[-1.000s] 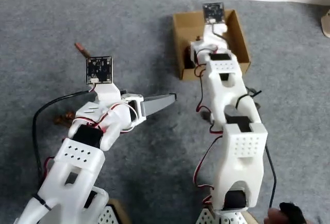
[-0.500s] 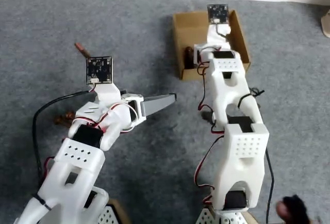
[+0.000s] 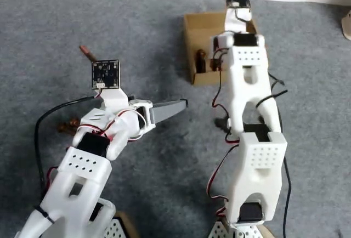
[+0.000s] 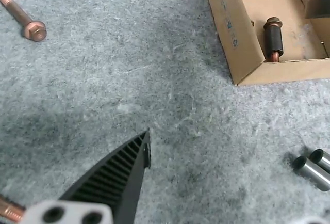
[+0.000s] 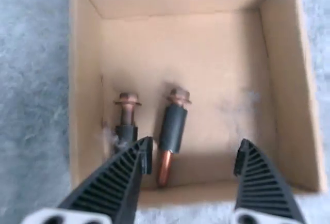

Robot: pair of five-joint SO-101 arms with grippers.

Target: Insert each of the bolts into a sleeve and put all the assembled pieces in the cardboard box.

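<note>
- White left arm rises from 7 o'clock of the high view. Its left gripper (image 3: 148,103) hangs over bare carpet (image 3: 142,40), released wide, with one finger swung out toward 3 o'clock. It grasps nothing.
- White right arm stretches from 6 o'clock up to 1 o'clock and covers much of the box (image 3: 190,40) from above. The right gripper (image 5: 193,146) hangs over the box's inside, released, with its fingers apart and empty.
- Copper near bolt (image 3: 68,124) lies at 9 o'clock of the left arm, partly hidden by it.
- Far bolt (image 3: 86,52) lies loose on the carpet at 10 o'clock, well apart from the box.
- Two grey sleeves (image 4: 312,166) lie side by side on the carpet between the arms, at 6 o'clock of the box.
- In the box, one piece (image 5: 126,118), a bolt in a dark sleeve, lies just beside the 9 o'clock wall. The other piece (image 5: 172,131) lies next to it.
</note>
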